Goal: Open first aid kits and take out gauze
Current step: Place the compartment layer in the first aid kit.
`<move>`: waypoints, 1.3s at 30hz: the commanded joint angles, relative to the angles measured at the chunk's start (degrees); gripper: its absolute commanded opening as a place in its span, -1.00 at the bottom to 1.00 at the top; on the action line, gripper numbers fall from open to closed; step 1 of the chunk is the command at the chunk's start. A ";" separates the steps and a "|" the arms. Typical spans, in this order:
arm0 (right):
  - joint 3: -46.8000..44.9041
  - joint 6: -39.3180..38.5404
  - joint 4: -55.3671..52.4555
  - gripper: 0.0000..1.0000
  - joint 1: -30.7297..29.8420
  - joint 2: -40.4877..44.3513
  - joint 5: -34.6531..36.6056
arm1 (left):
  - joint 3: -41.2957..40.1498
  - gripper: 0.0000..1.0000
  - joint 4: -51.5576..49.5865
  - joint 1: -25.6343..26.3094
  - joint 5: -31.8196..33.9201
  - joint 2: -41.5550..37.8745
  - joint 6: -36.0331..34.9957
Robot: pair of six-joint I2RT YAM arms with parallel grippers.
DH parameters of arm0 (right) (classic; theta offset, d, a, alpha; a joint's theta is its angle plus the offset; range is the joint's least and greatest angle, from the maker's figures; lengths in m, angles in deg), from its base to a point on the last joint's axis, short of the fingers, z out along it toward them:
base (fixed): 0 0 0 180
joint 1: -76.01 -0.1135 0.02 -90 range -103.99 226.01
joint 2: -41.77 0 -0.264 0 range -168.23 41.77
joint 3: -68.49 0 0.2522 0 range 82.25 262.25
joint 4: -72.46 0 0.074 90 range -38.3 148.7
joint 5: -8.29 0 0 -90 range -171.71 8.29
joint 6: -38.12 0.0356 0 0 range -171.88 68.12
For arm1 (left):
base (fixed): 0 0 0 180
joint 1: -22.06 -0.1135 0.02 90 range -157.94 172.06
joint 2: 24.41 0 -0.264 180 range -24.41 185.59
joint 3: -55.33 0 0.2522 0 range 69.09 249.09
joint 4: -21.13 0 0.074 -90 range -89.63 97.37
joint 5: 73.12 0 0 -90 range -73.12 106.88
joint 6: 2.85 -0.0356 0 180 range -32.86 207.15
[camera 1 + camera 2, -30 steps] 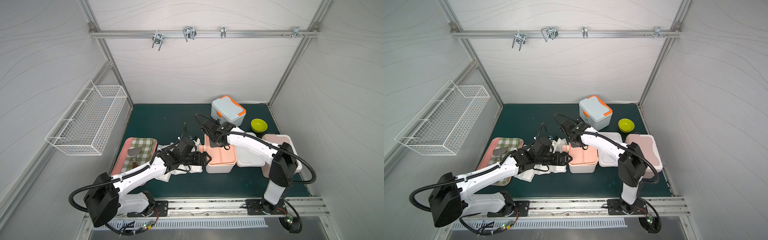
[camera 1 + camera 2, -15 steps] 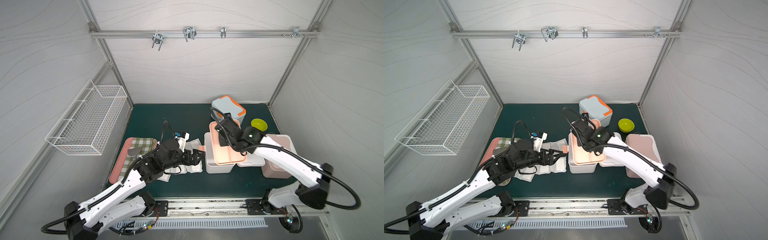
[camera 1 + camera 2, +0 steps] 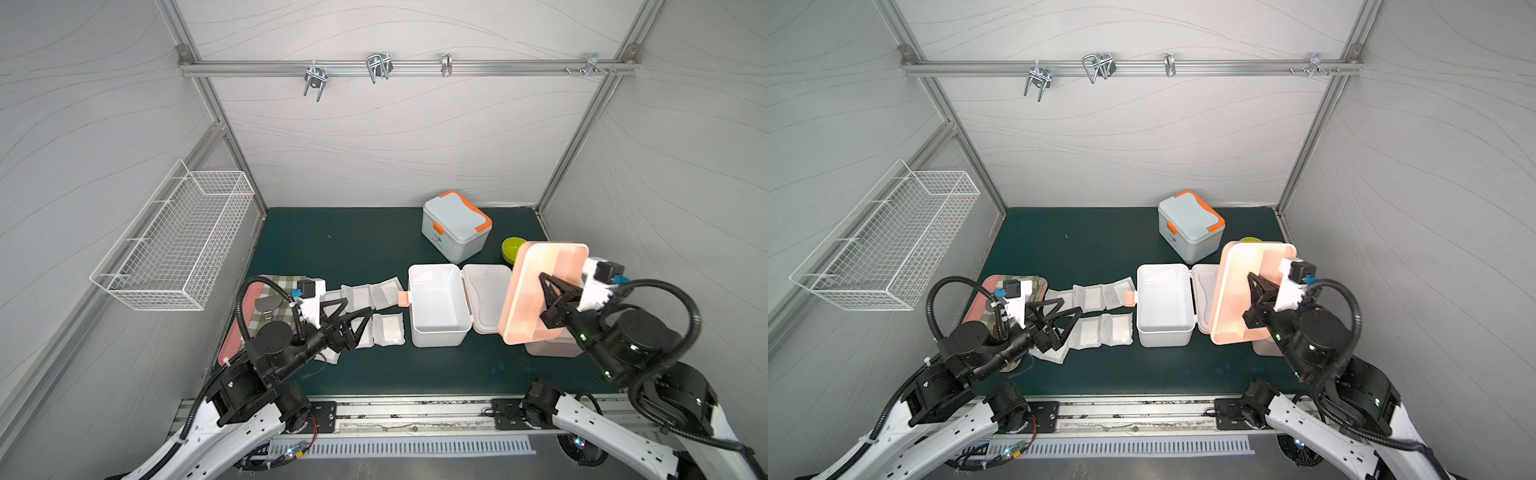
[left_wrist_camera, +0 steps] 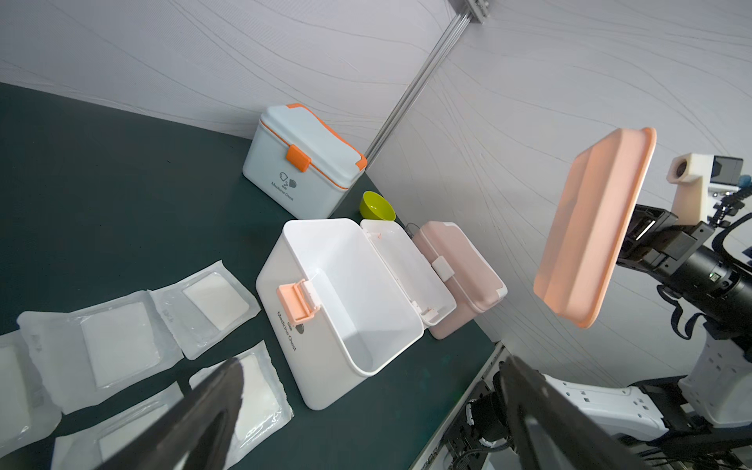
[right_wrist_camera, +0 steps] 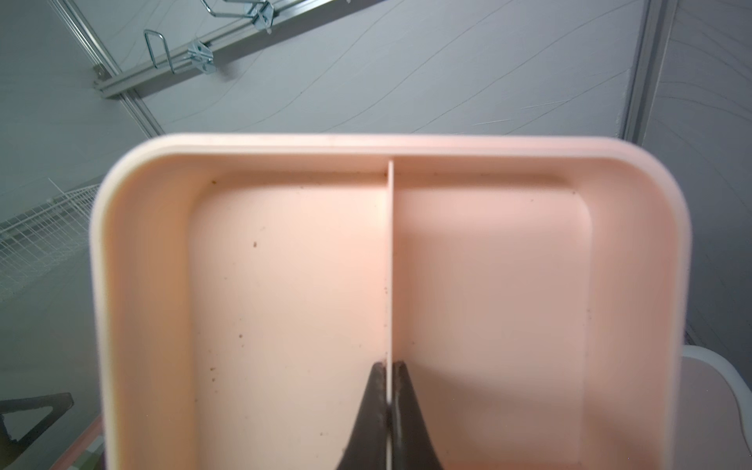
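Wire basket: white, fixed to the wall on the far left, off the table.
Pink tray: on the left edge of the dark green mat, lined with a green-and-white checked cloth; the left arm crosses over much of it.
Left gripper: jaws spread wide and holding nothing, hovering high over the pouches.
Gauze pouches: flat white pads in clear wrappers, lying out on the mat in two rough rows between the tray and the white kit; the left gripper covers some of them in both top views.
White kit: centre of the mat, open and empty, lid thrown back to the right, peach clasp facing the pouches.
Pale blue kit: behind the white kit near the back wall, closed, orange clasp fastened.
Green bowl: small, just right of the blue kit, partly hidden by the raised insert.
Peach insert tray: held up in the air, steeply tilted, its open side towards the right arm.
Right gripper: closed tight, pinching the insert's thin centre divider.
Pink kit: closed, white clasp, just beside the white kit's lid; mostly hidden beneath the insert in both top views.
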 commanded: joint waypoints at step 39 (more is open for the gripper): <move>27.76 20.81 -19.18 -1.00 6.18 -73.66 -21.06 | 12.45 0.98 -6.13 0.11 -4.97 31.95 0.06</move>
